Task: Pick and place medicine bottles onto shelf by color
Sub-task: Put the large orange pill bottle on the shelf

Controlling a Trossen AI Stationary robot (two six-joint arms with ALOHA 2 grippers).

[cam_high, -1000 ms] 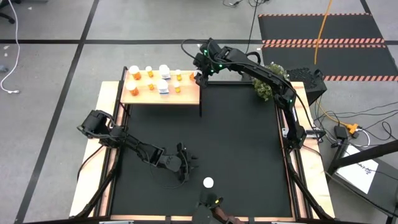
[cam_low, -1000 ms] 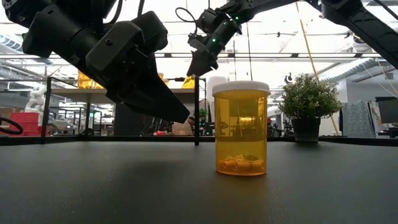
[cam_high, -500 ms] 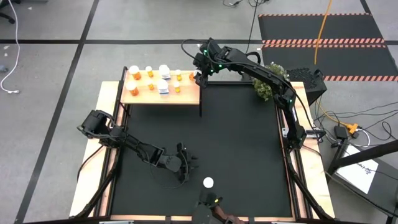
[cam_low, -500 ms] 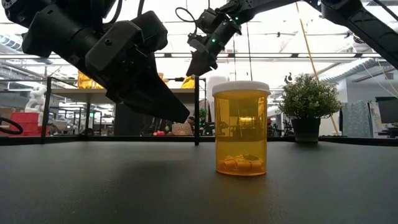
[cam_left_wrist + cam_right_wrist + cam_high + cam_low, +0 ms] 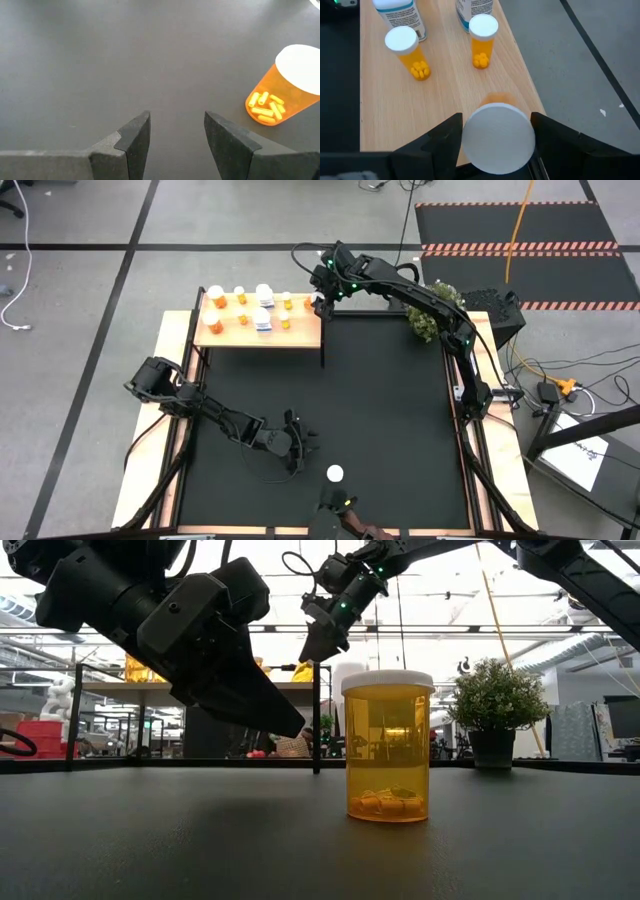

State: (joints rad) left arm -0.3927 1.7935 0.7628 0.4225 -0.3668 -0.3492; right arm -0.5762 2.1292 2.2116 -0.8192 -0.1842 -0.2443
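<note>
Orange bottle (image 5: 498,136), apparently upright, cap up, gripped by right pincer (image 5: 496,145) over shelf (image 5: 445,95); left pincer (image 5: 176,140) open.

The worktop (image 5: 170,360) has a pale wooden edge and carries a large black mat (image 5: 380,420). Around it lies a grey floor (image 5: 80,270) crossed by dark tape lines. At the far right lie black mats with red-and-white striped borders (image 5: 520,248), and an orange cable (image 5: 515,230) runs across them. A small potted plant (image 5: 497,705) stands at the worktop's far right corner. Behind it the room shows bright ceiling lights (image 5: 280,585) and overhead beams.
</note>
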